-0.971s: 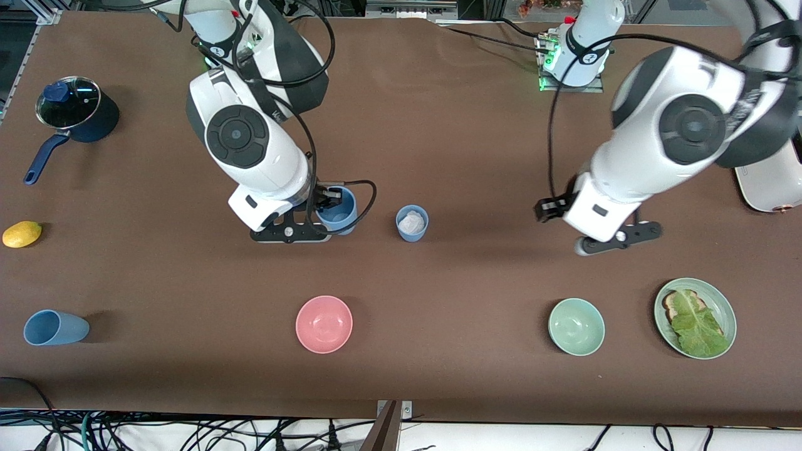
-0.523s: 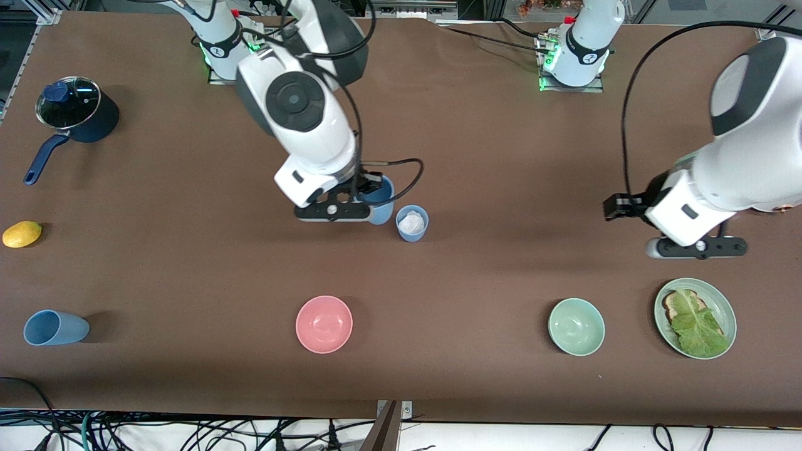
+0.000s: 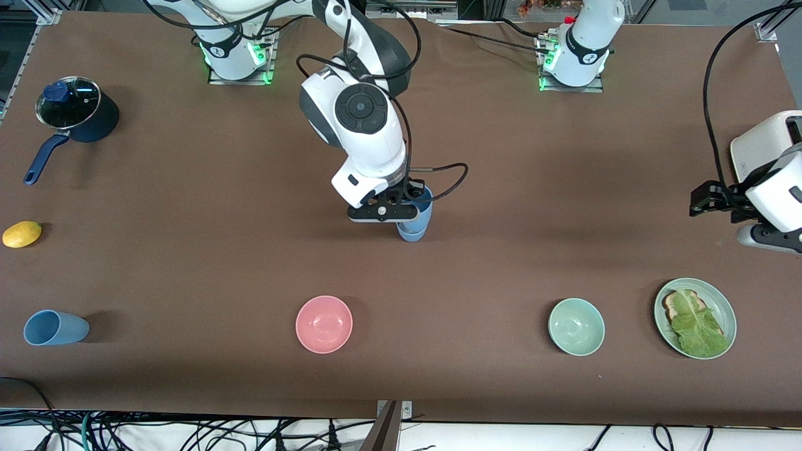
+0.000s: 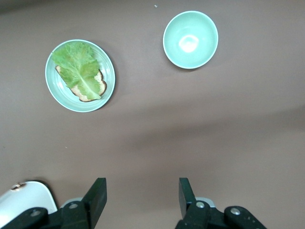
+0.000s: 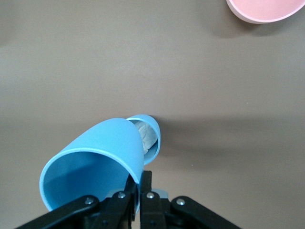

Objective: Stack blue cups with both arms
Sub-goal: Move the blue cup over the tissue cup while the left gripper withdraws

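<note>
My right gripper (image 3: 410, 199) is shut on the rim of a light-blue cup (image 3: 423, 208) and holds it up over a second blue cup (image 3: 411, 234) that stands mid-table with a white crumpled thing inside. In the right wrist view the held cup (image 5: 95, 162) partly covers the standing cup (image 5: 148, 136), and my right gripper (image 5: 141, 183) pinches the held cup's rim. A third blue cup (image 3: 55, 327) lies on its side near the front edge at the right arm's end. My left gripper (image 3: 705, 202) is open and empty in the air at the left arm's end; in the left wrist view it (image 4: 142, 193) is over bare table.
A pink bowl (image 3: 324, 324), a green bowl (image 3: 576, 326) and a green plate with toast and lettuce (image 3: 695, 317) sit near the front edge. A dark-blue lidded saucepan (image 3: 75, 116) and a lemon (image 3: 22, 233) are at the right arm's end. A white appliance (image 3: 761, 150) stands at the left arm's end.
My right gripper has carried the held cup toward the left arm's end, from beside the standing cup to over it. My left arm has drawn back toward its own end of the table.
</note>
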You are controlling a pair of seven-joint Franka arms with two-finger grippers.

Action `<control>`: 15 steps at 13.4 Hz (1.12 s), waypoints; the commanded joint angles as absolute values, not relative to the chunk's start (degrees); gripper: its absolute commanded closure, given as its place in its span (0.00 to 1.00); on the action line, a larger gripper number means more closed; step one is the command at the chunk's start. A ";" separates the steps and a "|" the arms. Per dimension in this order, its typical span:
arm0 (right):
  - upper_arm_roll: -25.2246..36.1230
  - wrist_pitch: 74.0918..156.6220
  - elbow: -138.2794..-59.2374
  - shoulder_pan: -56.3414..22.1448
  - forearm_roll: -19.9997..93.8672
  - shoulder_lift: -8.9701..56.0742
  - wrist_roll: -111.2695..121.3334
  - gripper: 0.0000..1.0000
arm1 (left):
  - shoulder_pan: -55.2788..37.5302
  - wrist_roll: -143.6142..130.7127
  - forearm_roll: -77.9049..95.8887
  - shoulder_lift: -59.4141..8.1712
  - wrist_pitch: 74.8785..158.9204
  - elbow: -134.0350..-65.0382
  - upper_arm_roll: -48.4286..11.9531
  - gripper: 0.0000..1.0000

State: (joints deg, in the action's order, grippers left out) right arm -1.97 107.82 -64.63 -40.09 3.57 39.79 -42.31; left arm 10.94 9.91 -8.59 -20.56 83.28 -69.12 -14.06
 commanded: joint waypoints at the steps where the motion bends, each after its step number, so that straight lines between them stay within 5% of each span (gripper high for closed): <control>1: -1.58 108.02 -65.91 -40.52 2.99 38.06 -42.37 1.00 | 6.08 16.15 -6.07 -18.02 82.88 -70.75 -7.06 0.31; 5: -1.58 109.07 -71.26 -41.31 2.81 36.13 -42.89 1.00 | 4.39 17.14 -5.10 -17.06 83.84 -73.20 -4.48 0.30; 10: -1.67 110.57 -74.00 -41.66 2.90 34.63 -42.98 1.00 | 0.81 16.17 -5.01 -8.27 91.31 -86.91 -1.69 0.29; 13: -1.67 110.92 -74.35 -41.66 2.46 35.07 -42.89 1.00 | -0.79 15.91 -5.01 -4.23 95.00 -93.50 0.17 0.19; 15: -1.67 112.32 -75.75 -41.75 2.46 35.07 -43.07 1.00 | -0.70 15.82 -4.57 -2.56 95.79 -95.62 0.35 0.03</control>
State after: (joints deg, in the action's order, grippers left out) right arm -1.93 110.30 -72.67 -41.16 3.44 36.61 -42.29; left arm -0.05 15.25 -6.04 -6.68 93.31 -90.47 -0.85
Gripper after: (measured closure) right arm 0.952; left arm 0.128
